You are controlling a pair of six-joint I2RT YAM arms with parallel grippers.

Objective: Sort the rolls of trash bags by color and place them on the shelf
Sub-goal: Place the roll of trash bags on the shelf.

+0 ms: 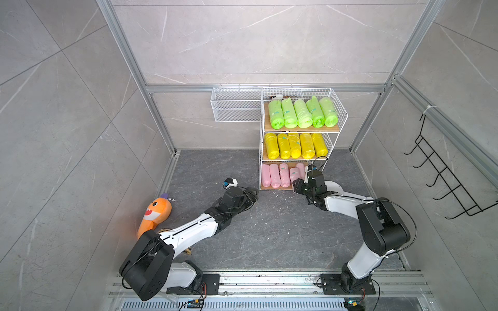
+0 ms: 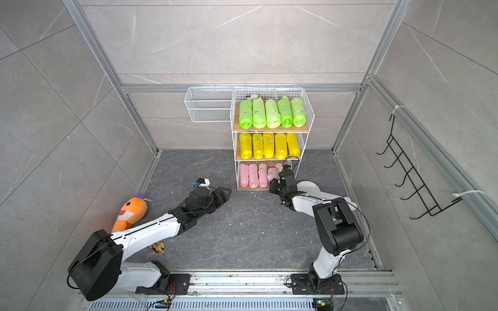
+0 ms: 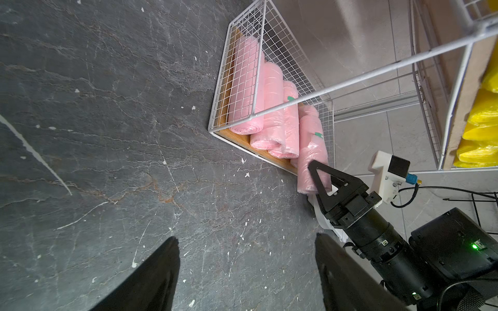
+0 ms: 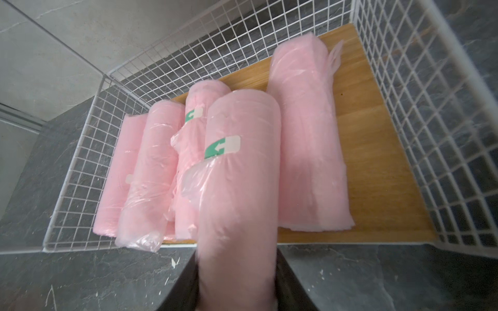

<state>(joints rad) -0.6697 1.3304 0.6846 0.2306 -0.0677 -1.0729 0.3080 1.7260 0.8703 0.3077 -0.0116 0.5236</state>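
Right of centre in both top views, the shelf [image 1: 301, 130] stands against the back wall, with a white wire basket [image 1: 234, 107] hung just beside its top tier. Five lime green rolls [image 1: 303, 113] lie side by side on the top board, five yellow rolls [image 1: 294, 145] on the middle one, and pale pink rolls [image 1: 275, 175] on the bottom one. The right gripper [image 1: 297, 183] sits at the front edge of that bottom tier, clamped on a fifth pink roll [image 1: 294, 173]. The left gripper [image 1: 255, 195] hangs near the frame's middle over the dark stone floor [image 1: 269, 237], apart from the shelf. An orange plush shark [image 1: 155, 212] lies at lower left beside the left arm. A black hook rack [image 1: 442, 175] hangs on the wall at right.

In the left wrist view, the left gripper's jaws stand wide apart with only floor between them. Beyond them, one black finger of the right gripper presses the side of the fifth pink roll, whose near end juts past the bottom board.

In the right wrist view, the jaws squeeze the fifth pink roll from both sides. It bears a teal sticker [image 4: 222, 146] and points into the bottom tier, between three pink rolls packed together and one lying alone. Whether its far end rests on the board I cannot tell.
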